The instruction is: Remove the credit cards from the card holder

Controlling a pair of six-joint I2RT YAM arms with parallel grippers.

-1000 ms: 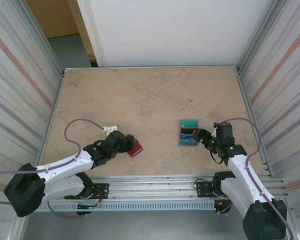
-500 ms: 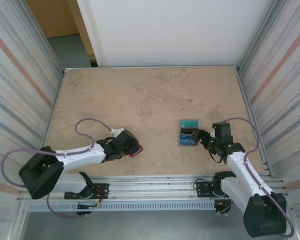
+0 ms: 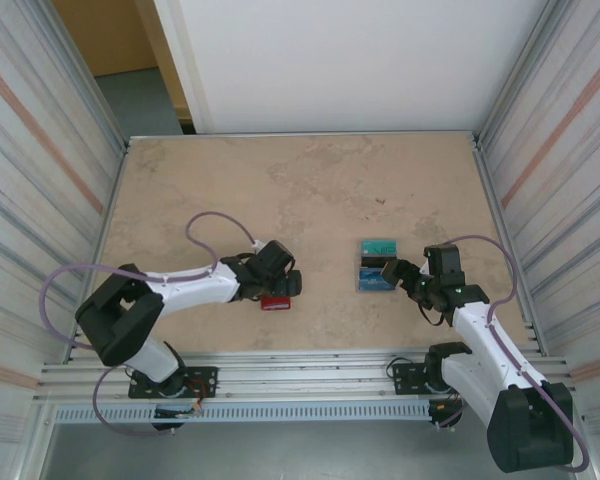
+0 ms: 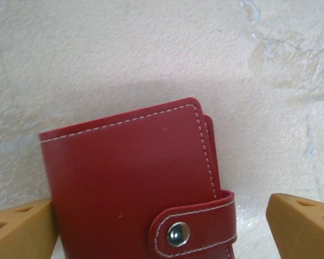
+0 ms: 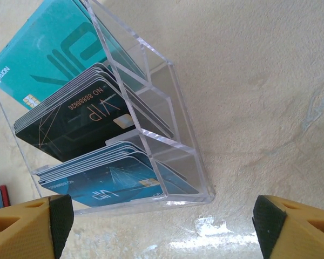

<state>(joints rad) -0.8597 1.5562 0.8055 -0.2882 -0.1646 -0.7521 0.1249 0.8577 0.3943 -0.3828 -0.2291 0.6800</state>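
On the left of the table [image 3: 280, 180], the left arm is reaching out low across the surface, and the left gripper [image 3: 288, 284] is hovering just over the red card holder [image 3: 274, 302], which is lying flat on the near part of the tabletop, a little left of centre. In the left wrist view the card holder [image 4: 129, 178] is sitting folded, its pinkish-red tab [image 4: 197, 229] wrapping over the edge and fastened by a silver snap. The left gripper [image 4: 162, 226] is standing released, jaws wide: one orange finger is sitting just beside the holder's edge, while the other is standing apart from it with bare table showing between. Further right, the credit cards [image 3: 378, 262] are standing well apart from the holder in a clear tiered stand [image 5: 173, 124]: teal ones [image 5: 48, 59] at the back, dark ones [image 5: 70, 118] in the middle and blue ones [image 5: 113, 183] in front. On the right, the right gripper [image 3: 395, 270] is pointing at that stand from just beside it, and in the right wrist view its fingers [image 5: 27, 226] are spreading wide, grasping nothing.
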